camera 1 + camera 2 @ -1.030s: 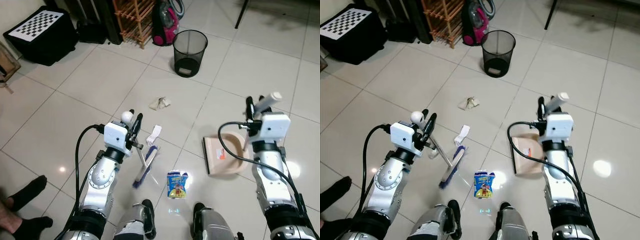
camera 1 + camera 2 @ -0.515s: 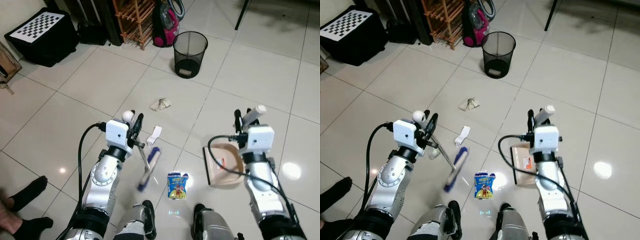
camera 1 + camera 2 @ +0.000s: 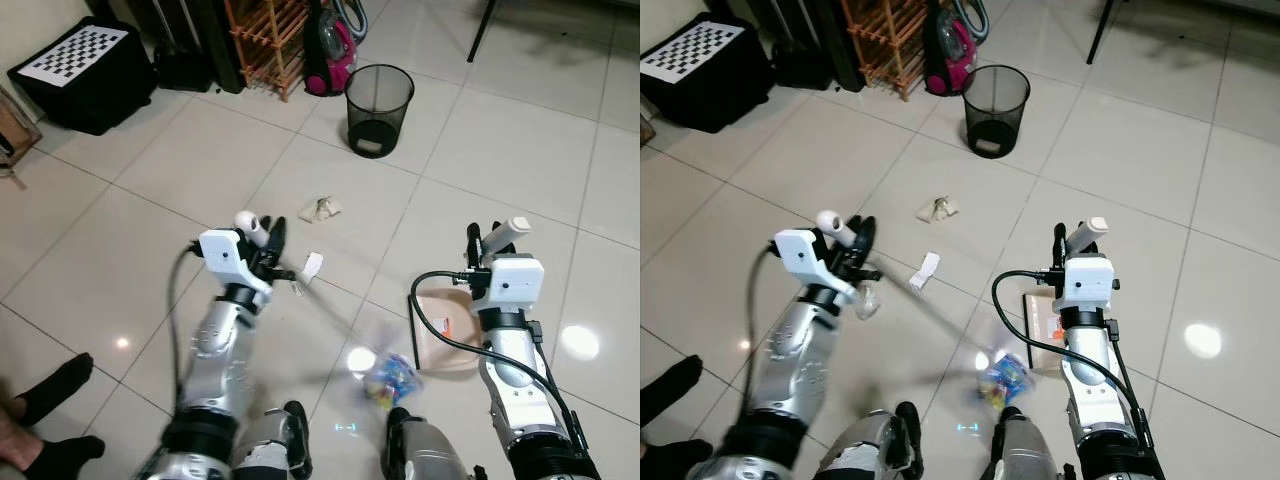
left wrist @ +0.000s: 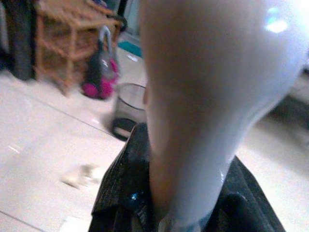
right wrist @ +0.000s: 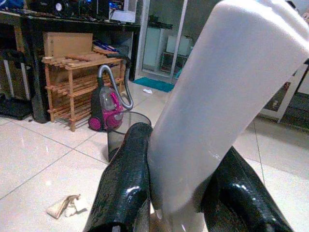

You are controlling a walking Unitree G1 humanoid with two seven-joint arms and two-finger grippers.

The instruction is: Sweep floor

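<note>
- While the left gripper (image 3: 272, 240) stayed clamped on the brush (image 3: 335, 312) handle, the brush swung across the tiles toward the robot's right; half a second earlier its head lay to the left of the packet, and now its blurred shaft ran from the gripper down to the packet (image 3: 392, 372).
- The blue and yellow packet had shifted rightward and lay smeared with motion, just beside the near corner of the dustpan (image 3: 445, 325).
- The right gripper (image 3: 488, 243) kept its fingers closed around the dustpan's white handle (image 5: 217, 96), with the pan resting on the floor much where it had been.
- The white scrap (image 3: 311, 265) lay on the tiles just beyond the brush shaft, near the left gripper.
- The crumpled paper (image 3: 320, 208) lay farther out, unmoved, between the robot and the bin (image 3: 379, 107).
- The black mesh bin stood where it had, with the pink vacuum (image 3: 330, 50) and the wooden rack (image 3: 270, 40) behind it.
- A person's socked feet (image 3: 45, 415) showed at the robot's lower left, as before.
</note>
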